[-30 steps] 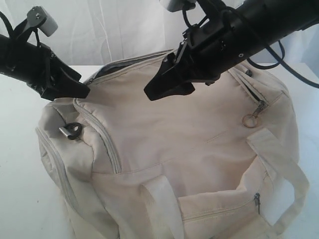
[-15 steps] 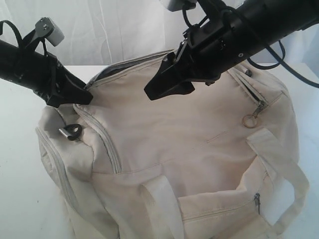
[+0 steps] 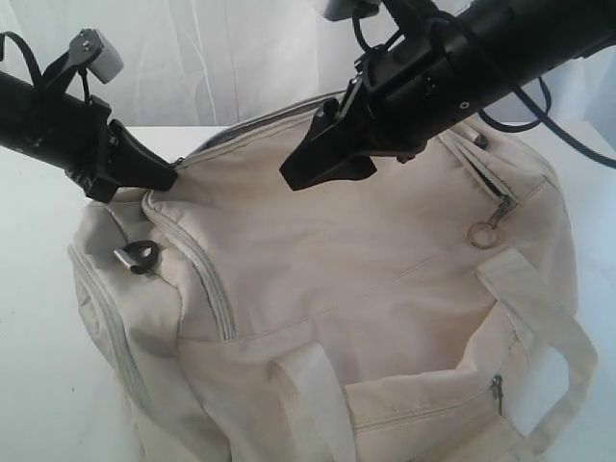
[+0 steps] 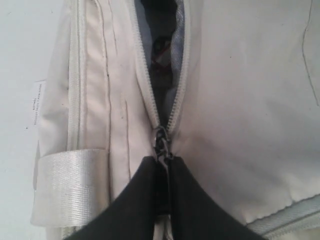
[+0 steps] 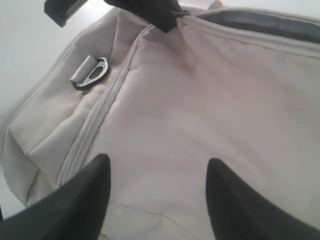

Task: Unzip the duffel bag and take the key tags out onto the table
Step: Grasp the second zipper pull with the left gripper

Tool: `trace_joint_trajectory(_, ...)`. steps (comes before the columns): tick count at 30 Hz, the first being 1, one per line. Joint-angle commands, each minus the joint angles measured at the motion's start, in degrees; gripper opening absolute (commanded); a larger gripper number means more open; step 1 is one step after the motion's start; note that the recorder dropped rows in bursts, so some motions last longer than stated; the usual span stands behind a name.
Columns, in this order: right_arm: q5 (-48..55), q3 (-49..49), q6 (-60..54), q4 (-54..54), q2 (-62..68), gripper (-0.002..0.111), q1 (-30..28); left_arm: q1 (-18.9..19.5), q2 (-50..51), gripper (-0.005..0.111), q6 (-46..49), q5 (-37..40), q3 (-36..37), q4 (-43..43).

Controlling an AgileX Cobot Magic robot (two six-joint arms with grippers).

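While the large cream-beige fabric duffel bag (image 3: 385, 279) lies on the wide white table (image 3: 38, 318) and fills most of the exterior view, the black left gripper (image 3: 166, 179) sits at the bag's far left top corner. Its wrist view shows the two dark fingers (image 4: 135, 200) pressed together on the small dark metal zipper pull (image 4: 161, 142), pinching it where the two rows of zipper teeth meet. Beyond the pull the teeth are parted into a narrow gap, with grey lining (image 4: 176, 30) at its edges and a dark interior. A small reddish shape (image 4: 161, 47) lies inside the gap, too blurred to identify. A wide cream woven strap (image 4: 70, 187) crosses the bag's side beside this gripper, and a small white label (image 4: 38, 102) sticks out from the seam near it.

The black right gripper (image 3: 313, 171) hangs over the middle of the bag's top panel with its jaws spread wide and only bare fabric showing between them. Whether the tips touch the cloth cannot be told.

A silver metal D-ring (image 3: 138, 255) rests on the bag's left end, below the left gripper. A round metal ring (image 3: 479, 232) hangs from a side zipper towards the bag's right end. Two cream handle straps (image 3: 308, 395) lie at the near side.
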Motion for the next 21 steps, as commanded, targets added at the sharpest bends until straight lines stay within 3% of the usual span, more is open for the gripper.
trace_joint_trajectory(1,-1.0,0.2,0.2,-0.3,-0.3,0.054,0.1,-0.1,-1.9,0.012,0.0,4.6,-1.0,-2.0)
trace_joint_trajectory(21,-3.8,2.4,0.2,-0.5,-0.3,0.054,0.1,-0.1,-4.3,0.014,0.3,4.8,-1.0,-3.6)
